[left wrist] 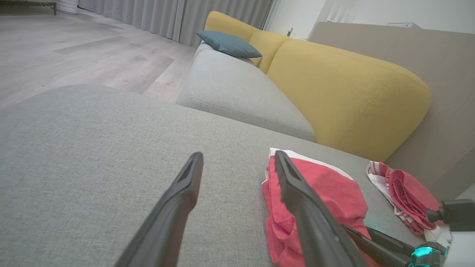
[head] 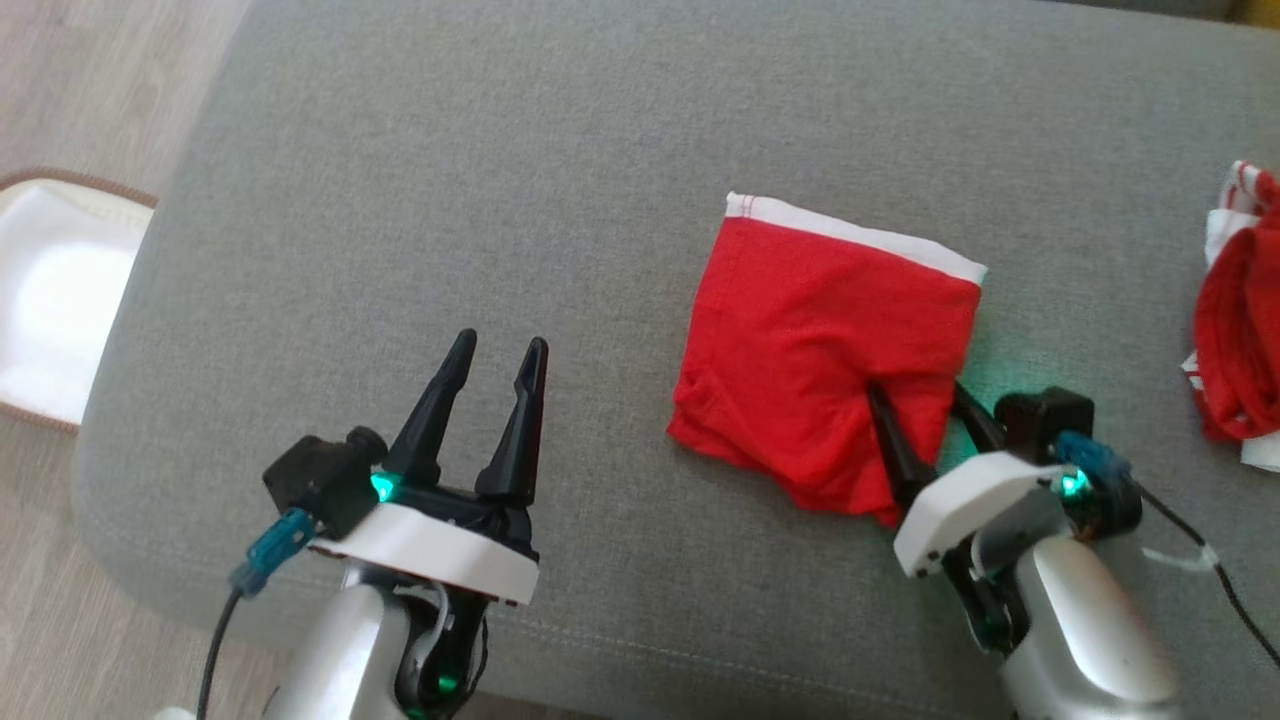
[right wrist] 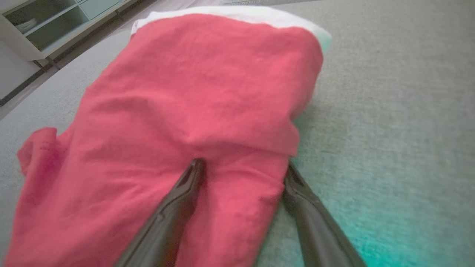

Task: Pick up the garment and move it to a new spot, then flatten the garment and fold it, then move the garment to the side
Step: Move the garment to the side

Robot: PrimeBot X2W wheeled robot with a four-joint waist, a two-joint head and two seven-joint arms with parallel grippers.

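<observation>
The right pincer [head: 915, 395], spread wide, is straddling the near edge of the folded red garment [head: 820, 330] lying just ahead of it on the grey cushion [head: 500, 150], apparently readying to shift it aside, while the left pincer [head: 502, 345], also wide and empty, is hovering well clear.

Soft daylight is lighting everything evenly.
A white container [head: 60, 290] is glaring at nine o'clock in the head view; green glow is spilling over the grey cushion [right wrist: 389, 222] at four o'clock in the softly blurring right wrist view.
</observation>
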